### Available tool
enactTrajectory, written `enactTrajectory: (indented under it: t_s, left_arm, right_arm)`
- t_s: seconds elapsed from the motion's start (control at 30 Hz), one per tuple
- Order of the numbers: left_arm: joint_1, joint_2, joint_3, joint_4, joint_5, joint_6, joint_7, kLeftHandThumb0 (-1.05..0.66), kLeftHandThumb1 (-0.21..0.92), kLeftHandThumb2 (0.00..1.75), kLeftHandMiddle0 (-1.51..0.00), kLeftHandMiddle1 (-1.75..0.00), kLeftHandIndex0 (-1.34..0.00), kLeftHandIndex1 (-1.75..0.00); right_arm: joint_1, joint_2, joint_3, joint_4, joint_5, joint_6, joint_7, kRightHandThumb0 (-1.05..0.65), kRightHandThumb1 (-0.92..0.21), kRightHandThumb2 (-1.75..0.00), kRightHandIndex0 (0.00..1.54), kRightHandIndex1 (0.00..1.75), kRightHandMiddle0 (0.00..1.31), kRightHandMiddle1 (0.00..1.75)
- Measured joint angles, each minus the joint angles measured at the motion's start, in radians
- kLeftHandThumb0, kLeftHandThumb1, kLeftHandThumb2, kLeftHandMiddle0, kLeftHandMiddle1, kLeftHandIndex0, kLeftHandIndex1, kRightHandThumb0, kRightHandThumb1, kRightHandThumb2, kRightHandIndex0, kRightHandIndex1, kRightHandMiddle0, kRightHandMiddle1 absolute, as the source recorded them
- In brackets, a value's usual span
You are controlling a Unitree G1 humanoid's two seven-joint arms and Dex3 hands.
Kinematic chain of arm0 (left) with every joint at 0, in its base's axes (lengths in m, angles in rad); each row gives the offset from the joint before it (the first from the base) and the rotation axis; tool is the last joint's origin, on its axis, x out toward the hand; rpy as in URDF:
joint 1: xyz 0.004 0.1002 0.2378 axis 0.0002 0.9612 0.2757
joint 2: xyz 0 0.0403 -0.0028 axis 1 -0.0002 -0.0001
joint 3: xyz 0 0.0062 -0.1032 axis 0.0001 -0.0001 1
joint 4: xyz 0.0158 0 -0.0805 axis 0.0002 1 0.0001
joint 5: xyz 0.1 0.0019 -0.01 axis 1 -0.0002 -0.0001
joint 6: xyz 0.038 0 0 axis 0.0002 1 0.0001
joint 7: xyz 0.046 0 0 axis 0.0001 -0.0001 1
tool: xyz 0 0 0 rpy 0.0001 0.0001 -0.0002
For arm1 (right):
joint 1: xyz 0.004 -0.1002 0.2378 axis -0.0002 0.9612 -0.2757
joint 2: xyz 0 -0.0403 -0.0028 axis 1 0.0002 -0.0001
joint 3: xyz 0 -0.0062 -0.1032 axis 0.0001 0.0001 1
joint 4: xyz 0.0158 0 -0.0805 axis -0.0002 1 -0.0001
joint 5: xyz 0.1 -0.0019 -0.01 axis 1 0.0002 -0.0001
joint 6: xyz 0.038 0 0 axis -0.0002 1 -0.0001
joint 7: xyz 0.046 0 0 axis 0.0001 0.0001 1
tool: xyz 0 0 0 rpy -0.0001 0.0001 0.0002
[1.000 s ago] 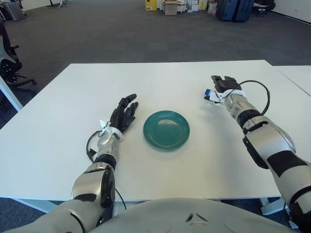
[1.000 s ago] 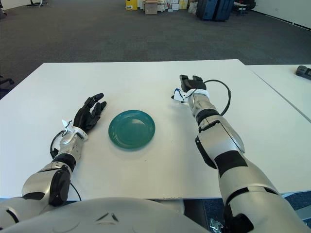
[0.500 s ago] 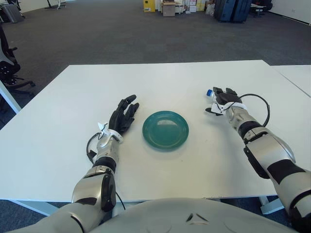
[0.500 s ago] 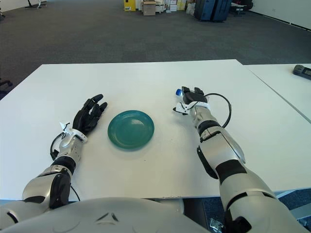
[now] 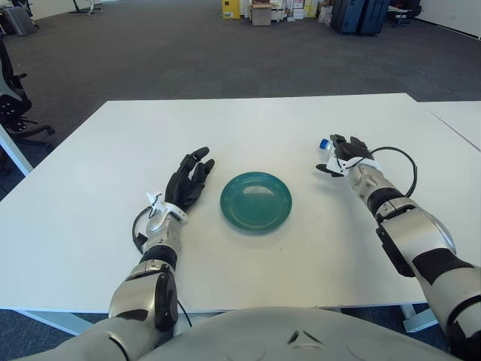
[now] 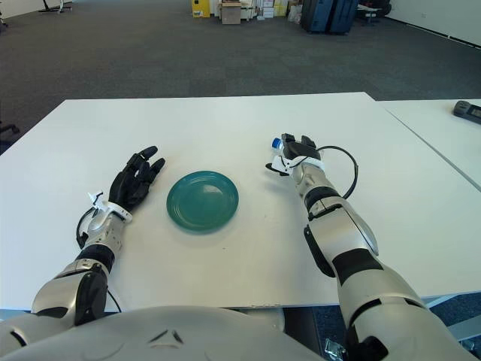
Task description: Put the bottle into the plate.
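A round teal plate (image 5: 256,201) lies on the white table (image 5: 248,120) in front of me. My right hand (image 5: 344,153) is to the right of the plate, just above the table, with its dark fingers open beside a small bottle; only the bottle's blue cap (image 5: 324,144) and a bit of its white body show past the fingers. My left hand (image 5: 188,179) is held upright above the table just left of the plate, fingers spread and holding nothing.
A second white table (image 6: 451,139) stands to the right with a dark device (image 6: 468,110) on it. Office chairs (image 5: 13,98) stand on the carpet at far left. Boxes and blue bins (image 5: 361,13) line the far wall.
My right hand has come down closer to the table, beside the bottle. The view has shifted slightly. The left hand stays put.
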Motion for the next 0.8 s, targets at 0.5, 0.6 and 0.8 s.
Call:
enactTrajectory:
  t_s: [0.5, 0.6, 0.8]
  left_arm:
    - [0.002, 0.005, 0.007, -0.001, 0.001, 0.000, -0.008, -0.65, 0.92, 0.59, -0.57, -0.65, -0.19, -0.98]
    - [0.002, 0.005, 0.007, -0.001, 0.001, 0.000, -0.008, -0.65, 0.92, 0.59, -0.56, -0.65, -0.19, -0.98]
    - [0.002, 0.005, 0.007, -0.001, 0.001, -0.001, -0.008, -0.65, 0.92, 0.61, -0.56, -0.66, -0.19, -0.97]
  right_arm:
    - [0.001, 0.000, -0.007, -0.003, -0.003, -0.011, -0.004, -0.41, -0.55, -0.69, 0.29, 0.80, 0.02, 1.19]
    - [0.000, 0.000, -0.003, -0.005, -0.006, -0.013, -0.008, -0.37, -0.50, -0.76, 0.33, 1.01, 0.07, 1.34]
    - [-0.008, 0.001, 0.035, -0.005, -0.027, 0.004, -0.031, -0.04, -0.38, -1.08, 0.66, 1.26, 0.47, 1.70]
